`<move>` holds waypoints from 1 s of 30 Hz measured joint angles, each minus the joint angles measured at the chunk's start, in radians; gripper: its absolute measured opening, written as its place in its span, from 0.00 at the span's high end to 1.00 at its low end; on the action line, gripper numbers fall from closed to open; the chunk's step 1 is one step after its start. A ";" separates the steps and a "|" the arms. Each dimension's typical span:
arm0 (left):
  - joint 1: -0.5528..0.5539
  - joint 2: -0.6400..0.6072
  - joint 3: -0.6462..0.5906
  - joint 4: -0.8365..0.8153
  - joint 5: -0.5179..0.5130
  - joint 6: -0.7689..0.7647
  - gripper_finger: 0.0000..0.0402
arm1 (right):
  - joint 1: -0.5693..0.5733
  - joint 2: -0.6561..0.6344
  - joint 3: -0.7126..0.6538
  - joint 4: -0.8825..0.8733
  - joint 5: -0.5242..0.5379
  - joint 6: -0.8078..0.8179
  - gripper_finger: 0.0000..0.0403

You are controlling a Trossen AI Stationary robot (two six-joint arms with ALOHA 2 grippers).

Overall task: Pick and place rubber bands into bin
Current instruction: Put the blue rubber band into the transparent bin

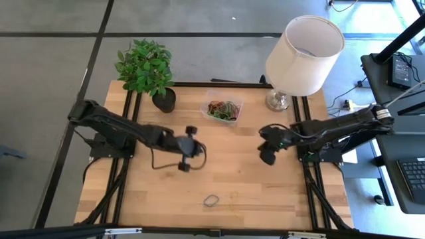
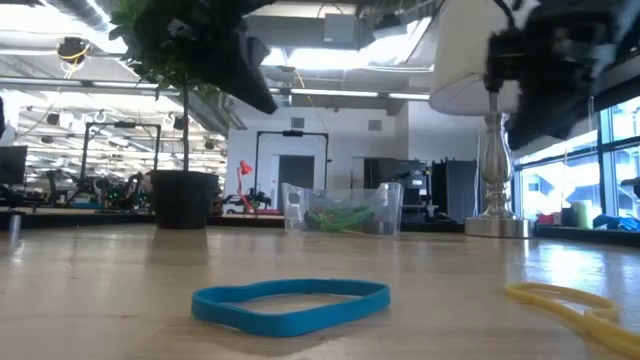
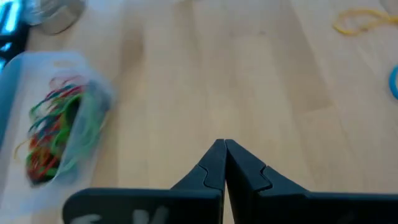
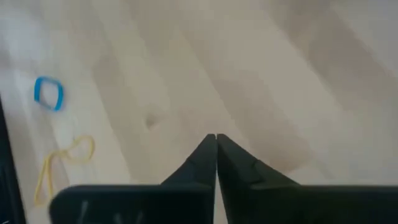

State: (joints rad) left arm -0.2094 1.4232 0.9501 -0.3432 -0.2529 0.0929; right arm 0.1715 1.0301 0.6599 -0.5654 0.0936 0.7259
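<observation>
Jaws of left gripper [image 3: 224, 163] & right gripper [image 4: 216, 158] clenched, empty; bin [image 3: 28, 65] blurred w/ rubber bands [image 3: 53, 130].

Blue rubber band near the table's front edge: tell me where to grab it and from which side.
The blue rubber band lies flat on the bare table as an open elongated loop, apart from the yellow band. Probably best to come straight down from above and pinch one long strand with a finger on each side. Both the left gripper and the right gripper are shut, so open first.
</observation>
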 joint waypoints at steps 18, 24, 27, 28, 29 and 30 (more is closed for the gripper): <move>-0.197 0.496 0.442 -0.093 0.063 -0.207 0.68 | 0.177 -0.080 -0.191 0.000 -0.001 0.157 0.98; -0.236 0.551 0.446 -0.087 0.160 -0.278 0.60 | 0.198 -0.080 -0.193 0.000 0.000 0.159 0.98; -0.258 0.584 0.445 -0.012 0.174 -0.289 0.59 | 0.205 -0.080 -0.193 0.000 0.001 0.159 0.97; -0.263 0.590 0.445 0.009 0.174 -0.289 0.59 | 0.208 -0.080 -0.193 -0.001 0.001 0.159 0.97; -0.268 0.597 0.445 0.036 0.174 -0.283 0.59 | 0.211 -0.080 -0.193 0.000 0.001 0.159 0.97; -0.271 0.607 0.446 0.057 0.174 -0.277 0.60 | 0.213 -0.080 -0.193 -0.001 0.001 0.159 0.97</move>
State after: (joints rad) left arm -0.4807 2.0297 1.3962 -0.2862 -0.0792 -0.1846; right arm 0.3844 0.9501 0.4671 -0.5659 0.0944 0.8845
